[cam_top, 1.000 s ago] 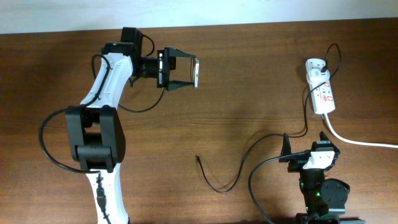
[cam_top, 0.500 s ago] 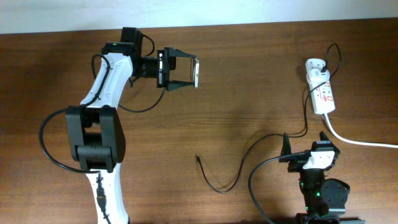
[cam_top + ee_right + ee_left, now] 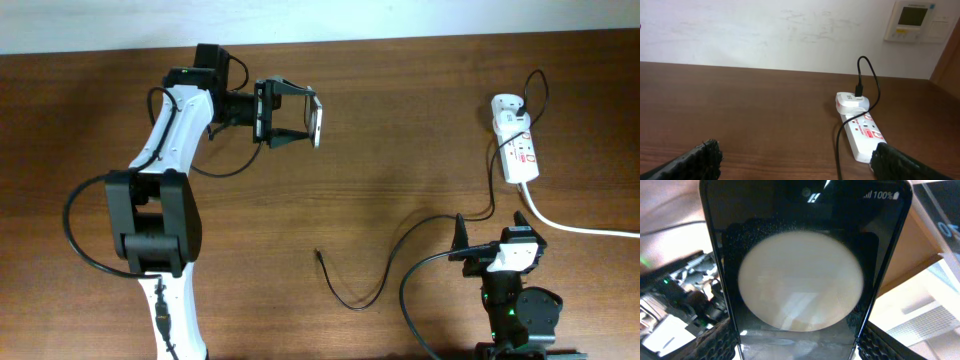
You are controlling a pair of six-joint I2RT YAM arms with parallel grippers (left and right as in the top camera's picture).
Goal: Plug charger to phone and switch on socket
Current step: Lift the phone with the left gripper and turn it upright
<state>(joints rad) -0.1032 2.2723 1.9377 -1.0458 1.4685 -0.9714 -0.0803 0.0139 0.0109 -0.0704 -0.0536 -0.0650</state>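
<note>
Surveying the brown table (image 3: 400, 130), you are seeing the task at its opening step: the phone is being presented for plugging, and nothing is connected to it yet. The left gripper (image 3: 297, 112) is clamping the phone (image 3: 316, 121) between its fingers and is holding it on edge at the far left-centre, screen turned toward the wrist camera. The right gripper (image 3: 490, 236) is sitting at the near right with its fingers spread wide, grasping nothing. The socket (image 3: 517, 150) is lying at the far right, with the white plug adapter (image 3: 505, 105) seated at its far end. The charger (image 3: 388, 275) is trailing from there toward the table centre, its connector tip (image 3: 318, 254) lying free, well apart from the phone. For the next move, you are probably needing the right gripper to take the cable just behind the tip and align it with the phone's port; the switch positions are too small to read
</note>
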